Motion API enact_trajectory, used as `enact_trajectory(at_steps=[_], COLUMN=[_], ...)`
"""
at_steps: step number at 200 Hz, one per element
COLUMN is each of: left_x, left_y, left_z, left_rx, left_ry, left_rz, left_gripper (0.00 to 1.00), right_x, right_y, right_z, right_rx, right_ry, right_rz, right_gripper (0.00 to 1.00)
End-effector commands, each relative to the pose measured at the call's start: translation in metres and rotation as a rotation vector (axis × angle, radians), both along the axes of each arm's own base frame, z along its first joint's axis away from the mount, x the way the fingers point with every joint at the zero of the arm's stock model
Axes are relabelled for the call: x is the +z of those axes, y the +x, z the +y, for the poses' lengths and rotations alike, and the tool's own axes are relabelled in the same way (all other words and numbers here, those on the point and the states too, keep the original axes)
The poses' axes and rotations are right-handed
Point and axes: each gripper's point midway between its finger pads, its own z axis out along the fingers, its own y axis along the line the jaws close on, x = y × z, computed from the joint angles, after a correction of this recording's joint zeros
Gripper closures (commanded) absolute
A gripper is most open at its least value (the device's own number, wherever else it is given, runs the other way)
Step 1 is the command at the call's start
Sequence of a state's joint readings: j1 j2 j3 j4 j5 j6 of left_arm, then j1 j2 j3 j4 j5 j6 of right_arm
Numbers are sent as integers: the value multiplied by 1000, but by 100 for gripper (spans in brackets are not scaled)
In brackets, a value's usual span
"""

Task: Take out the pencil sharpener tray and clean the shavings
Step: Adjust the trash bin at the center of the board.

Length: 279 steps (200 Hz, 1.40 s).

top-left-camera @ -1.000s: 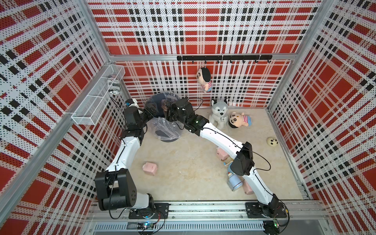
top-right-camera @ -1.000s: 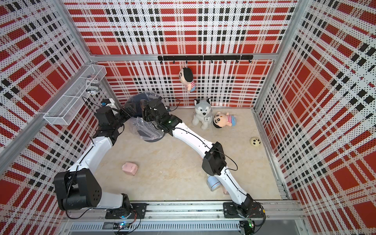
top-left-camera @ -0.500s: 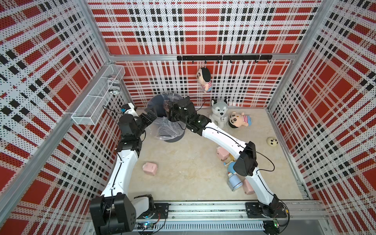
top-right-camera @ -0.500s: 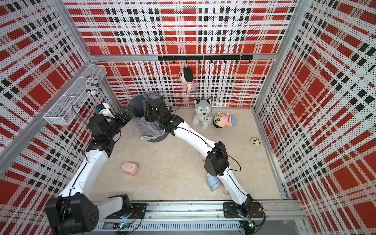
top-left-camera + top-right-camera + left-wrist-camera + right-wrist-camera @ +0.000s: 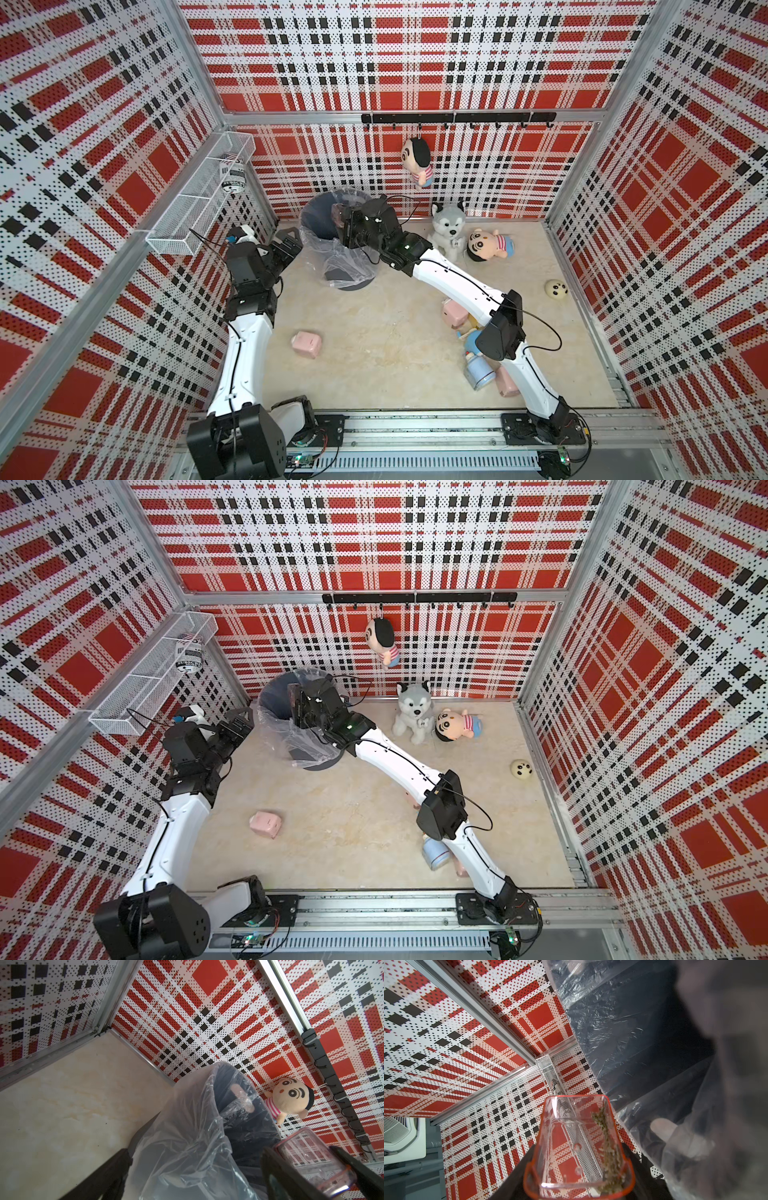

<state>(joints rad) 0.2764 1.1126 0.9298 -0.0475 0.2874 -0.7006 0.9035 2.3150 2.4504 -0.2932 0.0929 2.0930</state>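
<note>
My right gripper (image 5: 579, 1178) is shut on the clear, orange-rimmed pencil sharpener tray (image 5: 579, 1147), held tipped over the mouth of the dark bin (image 5: 316, 208) with its plastic liner. Brown shavings (image 5: 607, 1147) cling along one side wall of the tray. In both top views the tray (image 5: 338, 211) shows at the bin's rim. My left gripper (image 5: 286, 245) stands open beside the bin on its left, holding nothing and apart from the liner. A pink pencil sharpener body (image 5: 306, 345) lies on the floor near the left arm.
A husky plush (image 5: 449, 224) and a lying doll (image 5: 488, 247) sit right of the bin. Another doll (image 5: 417, 160) hangs on the back wall. A wire basket (image 5: 199, 199) juts from the left wall. Pink blocks (image 5: 453, 318) and a blue bottle (image 5: 480, 370) lie under the right arm.
My left arm has drawn back a little from the bin toward the left wall, its jaws staying open. The right gripper stays over the bin with the tray.
</note>
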Motion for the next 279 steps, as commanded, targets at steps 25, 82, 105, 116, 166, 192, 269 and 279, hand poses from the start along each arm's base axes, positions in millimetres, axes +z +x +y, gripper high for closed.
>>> enact_trajectory(at_steps=[25,82,105,116,166,192,269,279], left_x=[2,-1,1,2,4,5,8,6], left_y=[-14,-21,-23,-24,-26,-26,-29,-29], left_z=[3,4,6,6,4,3,2,2], left_rx=[26,34,45,48,43,38,47,48], left_ry=[34,45,57,65,68,69,70,70], left_rz=[0,19,29,32,28,25,19,23], left_gripper=[2,2,2,2,2,2,2,2], right_x=[43,-25,-38,-34,-8,14,-2,-25], right_y=[-10,-6,-5,-6,-7,-12,-10,-8], right_z=[-6,15,18,17,11,10,7,9], right_rx=[-20,13,22,19,9,9,-6,3], right_ry=[79,21,8,4,34,67,50,27], right_rz=[-40,93,114,105,60,25,54,95], right_gripper=[56,56,56,56,56,56,55,55])
